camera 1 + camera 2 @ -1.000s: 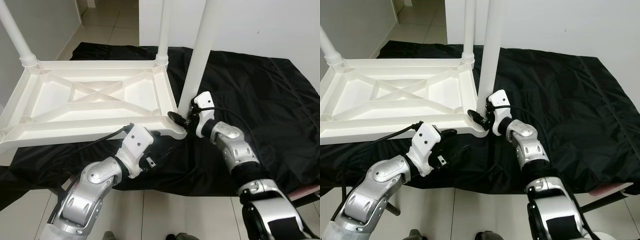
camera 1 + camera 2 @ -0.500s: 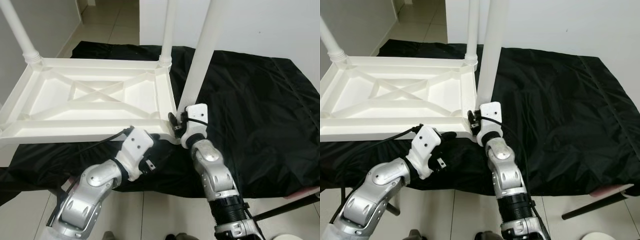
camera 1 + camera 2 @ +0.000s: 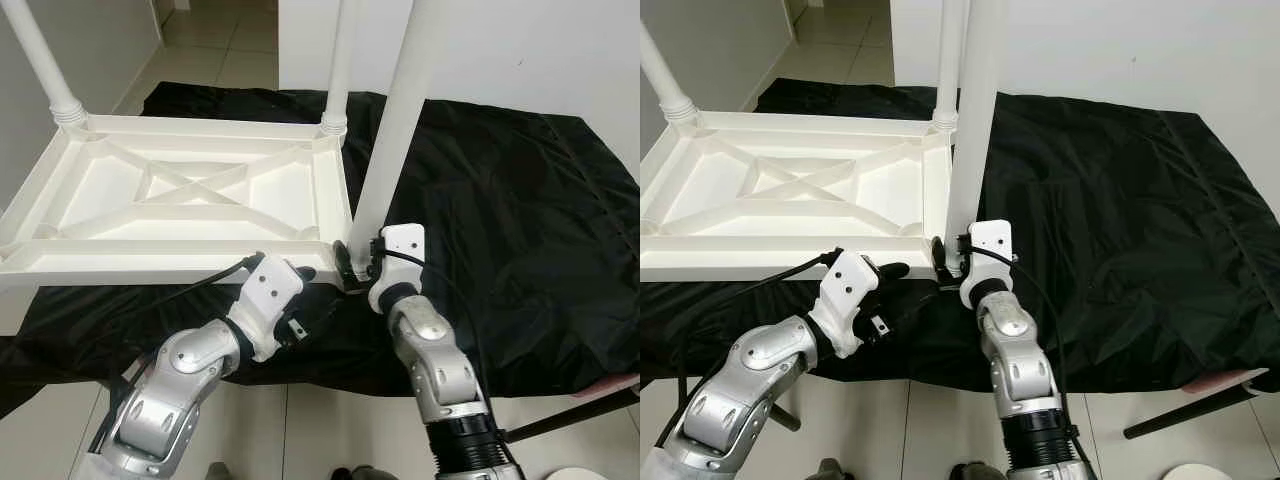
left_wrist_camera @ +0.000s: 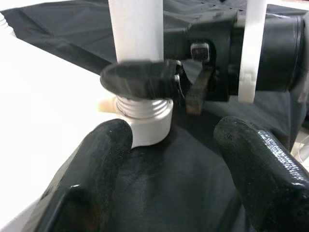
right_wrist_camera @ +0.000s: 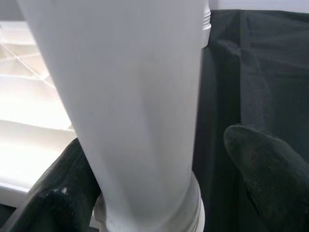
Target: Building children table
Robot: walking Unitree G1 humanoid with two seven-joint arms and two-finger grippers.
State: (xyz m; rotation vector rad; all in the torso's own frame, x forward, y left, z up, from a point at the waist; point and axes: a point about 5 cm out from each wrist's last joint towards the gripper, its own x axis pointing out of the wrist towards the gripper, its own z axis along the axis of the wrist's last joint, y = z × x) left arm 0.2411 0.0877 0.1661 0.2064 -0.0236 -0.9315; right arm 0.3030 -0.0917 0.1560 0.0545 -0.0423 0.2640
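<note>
Nearest the camera, two silver jointed arms reach forward over pale floor tiles (image 3: 330, 430). Left gripper (image 3: 312, 290), white housing with glossy black fingers (image 4: 94, 169), sits just under the near right corner of the tabletop, fingers spread apart with nothing between them, aimed at the ribbed collar of the leg socket (image 4: 145, 113). Right gripper (image 3: 352, 268) is at the base of the near leg (image 3: 392, 130), one black finger on either side of the smooth white tube; in the right wrist view one finger looks pressed to it and the other stands a little off, so whether it has a firm hold I cannot tell. The leg is a long tapering plastic cylinder, long axis upright with a slight lean, foot end running out of the top of the view. The children's table (image 3: 180, 210) lies upside down, white moulded plastic, rectangular, underside ribbed with crossing braces, resting on a crumpled black cloth (image 3: 500, 200). Two further legs stand upright at the far left corner (image 3: 40, 60) and far right corner (image 3: 342, 60). Beyond, white wall (image 3: 520, 50). A dark leg of the work table runs down from under its edge at lower right
</note>
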